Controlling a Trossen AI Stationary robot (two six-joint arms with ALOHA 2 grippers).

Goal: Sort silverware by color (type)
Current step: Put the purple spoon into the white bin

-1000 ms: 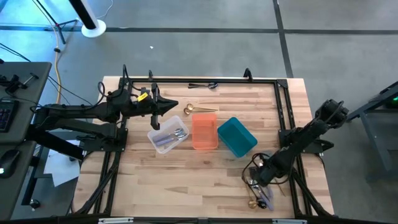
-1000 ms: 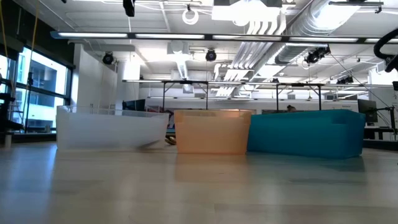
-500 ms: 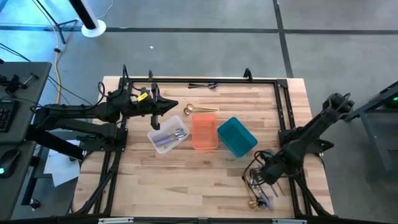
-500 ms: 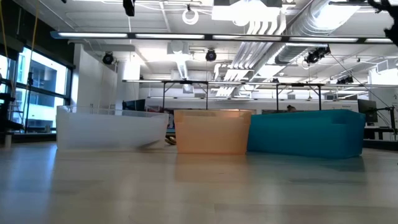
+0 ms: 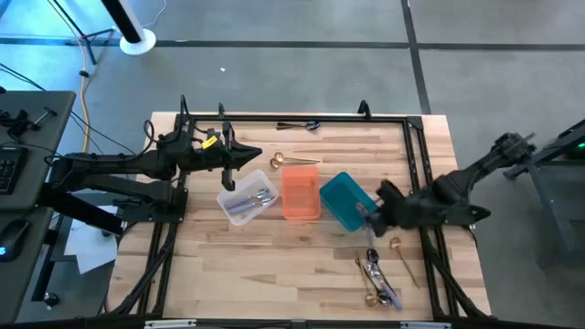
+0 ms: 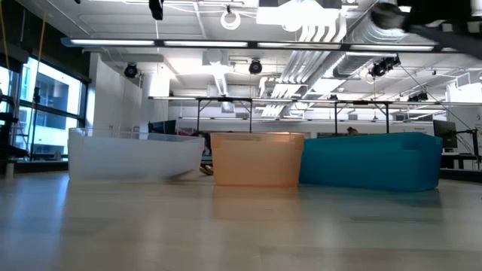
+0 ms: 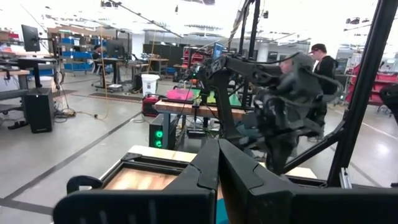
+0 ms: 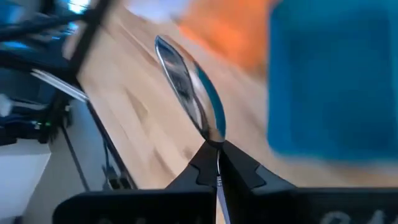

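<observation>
Three bins stand side by side in the middle of the bench [image 5: 274,256]. The clear bin [image 5: 247,203] has some shiny silver pieces [image 5: 260,197] lying inside. The orange bin [image 5: 301,193] and the teal bin [image 5: 348,201] show nothing inside from above.

The right hand [image 5: 370,214] is just at the near corner of the teal bin, its fingers pressed together on the handle of a silver spoon [image 8: 189,93]. The spoon points straight forward out of the fingers, bowl away from the hand.

More silverware [image 5: 377,274] lies loose near the front right edge. A gold spoon [image 5: 291,162] lies behind the orange bin, long axis across the bench, and black pieces [image 5: 298,125] lie along the far edge.

The left hand [image 5: 256,157] waits behind the clear bin, fully closed and holding nothing.
</observation>
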